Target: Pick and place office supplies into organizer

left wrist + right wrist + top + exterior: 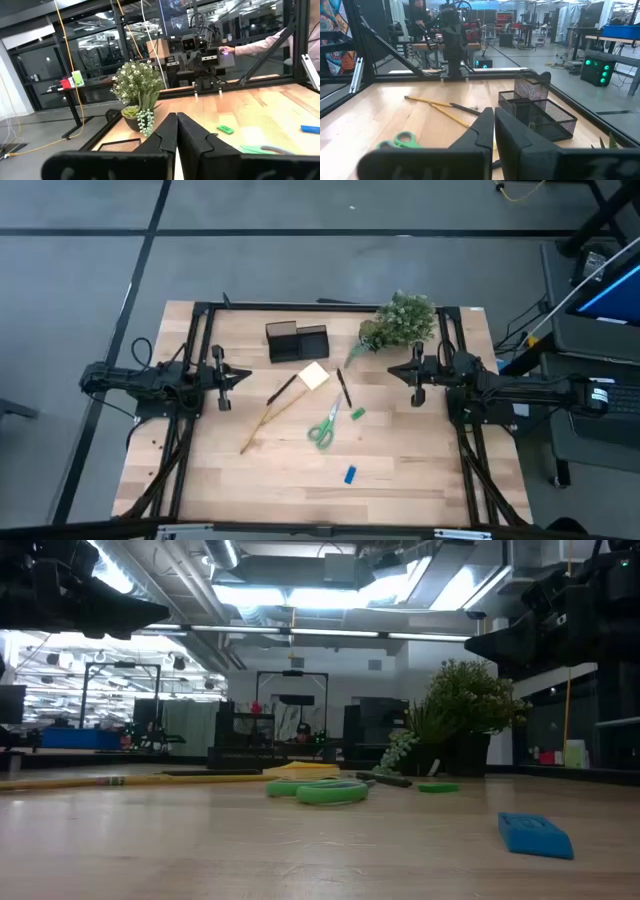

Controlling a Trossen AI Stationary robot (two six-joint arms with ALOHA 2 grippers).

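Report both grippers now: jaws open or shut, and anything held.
Left gripper: jaws shut, holding nothing, parked at the table's left edge.
Right gripper: jaws shut, holding nothing, parked at the right edge.

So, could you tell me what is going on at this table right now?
Nothing is being handled yet. The left gripper and right gripper hang shut at opposite sides of the table, holding nothing. The scissors, sticky-note pad, pen, pencil, green piece and blue piece lie loose on the wood. The organizer sits by the far edge, beside the plant.
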